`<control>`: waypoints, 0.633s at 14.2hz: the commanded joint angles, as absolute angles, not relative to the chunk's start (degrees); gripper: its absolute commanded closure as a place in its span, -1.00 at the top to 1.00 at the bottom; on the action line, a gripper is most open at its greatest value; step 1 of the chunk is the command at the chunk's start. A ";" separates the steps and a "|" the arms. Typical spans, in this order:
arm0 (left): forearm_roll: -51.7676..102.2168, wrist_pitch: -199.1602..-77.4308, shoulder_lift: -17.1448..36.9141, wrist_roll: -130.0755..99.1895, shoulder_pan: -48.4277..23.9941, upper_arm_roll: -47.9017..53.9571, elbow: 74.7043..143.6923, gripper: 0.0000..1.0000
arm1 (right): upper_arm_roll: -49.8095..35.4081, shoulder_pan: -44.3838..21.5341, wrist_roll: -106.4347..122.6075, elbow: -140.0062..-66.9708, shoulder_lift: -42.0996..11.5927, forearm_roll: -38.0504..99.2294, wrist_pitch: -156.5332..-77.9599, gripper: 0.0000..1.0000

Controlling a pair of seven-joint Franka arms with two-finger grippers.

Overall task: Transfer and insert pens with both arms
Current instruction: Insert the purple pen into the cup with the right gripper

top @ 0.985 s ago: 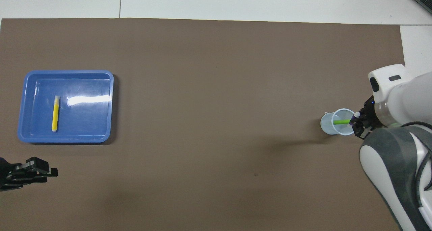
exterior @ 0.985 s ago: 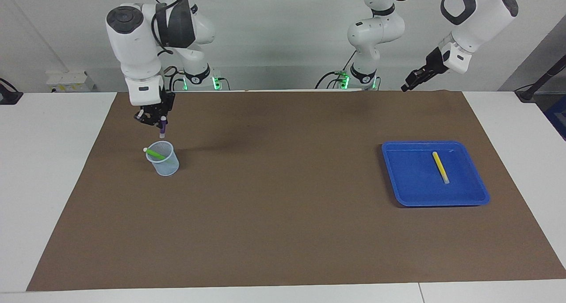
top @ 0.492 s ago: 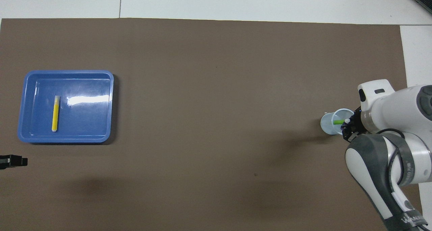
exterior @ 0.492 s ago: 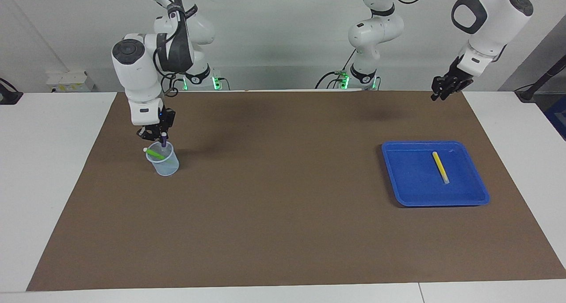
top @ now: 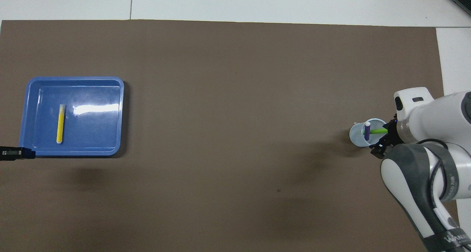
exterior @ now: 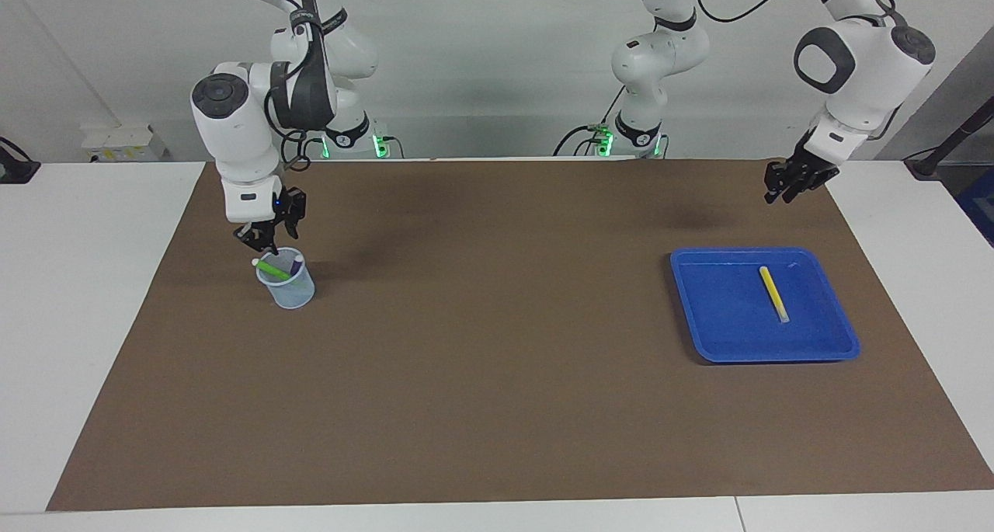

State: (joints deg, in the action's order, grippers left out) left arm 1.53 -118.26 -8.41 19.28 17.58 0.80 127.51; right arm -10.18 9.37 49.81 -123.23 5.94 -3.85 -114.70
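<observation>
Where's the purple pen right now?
The purple pen stands in the cup with the green pen, at the right arm's end of the table, under the right gripper.

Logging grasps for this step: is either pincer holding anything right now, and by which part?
Nothing is held. The right pincer is open just above the cup, the purple pen already dropped inside. The left pincer hangs empty near the blue tray.

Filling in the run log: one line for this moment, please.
right gripper: open over cup | purple pen, green pen: in cup | yellow pen: in tray | left gripper: near tray
</observation>
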 commanded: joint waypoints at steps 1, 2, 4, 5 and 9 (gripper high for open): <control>0.18 -122.59 -3.00 20.13 18.28 1.23 124.90 -0.07 | -10.81 9.76 48.52 -117.96 6.15 0.68 -107.69 1.00; 0.18 -123.22 -1.94 20.13 18.28 1.23 124.20 -0.07 | -10.72 9.84 48.52 -116.56 6.41 3.75 -104.79 1.00; 0.26 -124.62 0.25 19.95 17.67 1.23 122.97 -0.05 | -10.72 9.84 48.34 -115.40 7.03 8.68 -100.91 1.00; 0.26 -125.24 1.92 19.95 17.41 1.23 122.09 -0.05 | -10.72 9.84 47.64 -115.40 7.38 10.62 -99.94 1.00; 0.26 -129.63 7.37 19.69 16.96 1.41 120.67 -0.05 | -11.95 8.09 33.26 -115.49 7.65 13.09 -97.92 1.00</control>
State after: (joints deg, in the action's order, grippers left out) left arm 1.26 -127.63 4.03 19.43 17.47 1.59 122.37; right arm -11.19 8.81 39.32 -115.41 7.09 11.62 -99.32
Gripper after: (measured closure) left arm 0.515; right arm 0.000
